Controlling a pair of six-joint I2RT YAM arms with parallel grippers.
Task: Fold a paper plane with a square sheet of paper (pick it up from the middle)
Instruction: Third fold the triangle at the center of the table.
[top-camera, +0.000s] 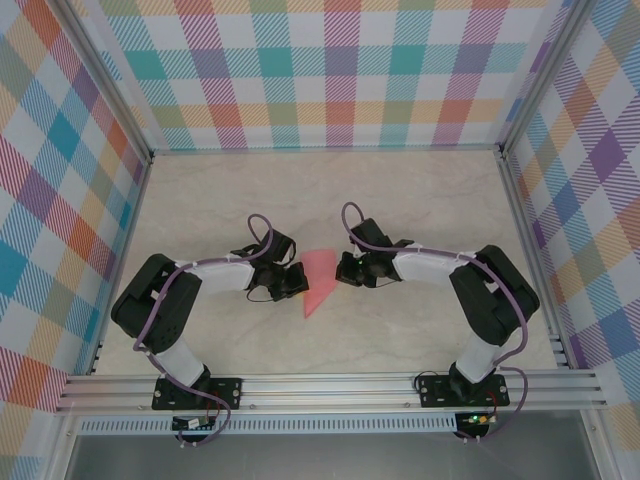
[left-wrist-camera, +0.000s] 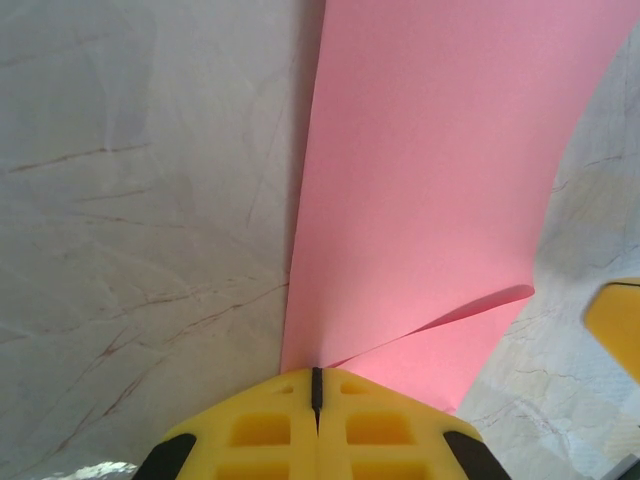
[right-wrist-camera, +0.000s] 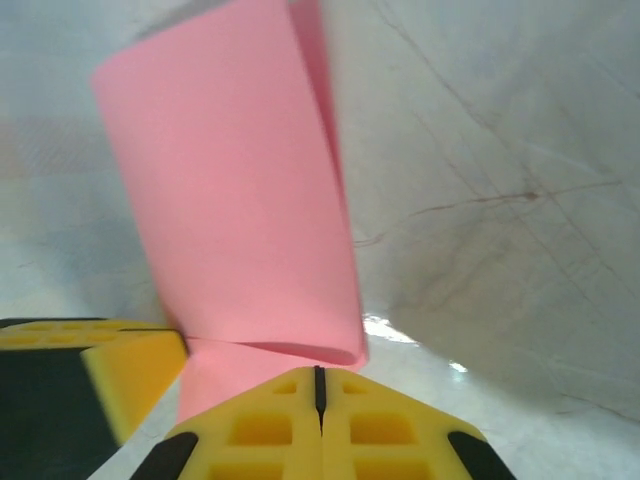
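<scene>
The right gripper (right-wrist-camera: 318, 372) sits at 6 o'clock, its yellow fingers pressed together on the curled fold of the square sheet of paper (right-wrist-camera: 240, 200), which rises toward 11 o'clock. The left gripper's finger (right-wrist-camera: 130, 372) lies at 8 o'clock above the marble table (right-wrist-camera: 500, 200).

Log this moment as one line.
paper: folded, pointed | left end effector: shut on paper | right end effector: shut on paper
</scene>
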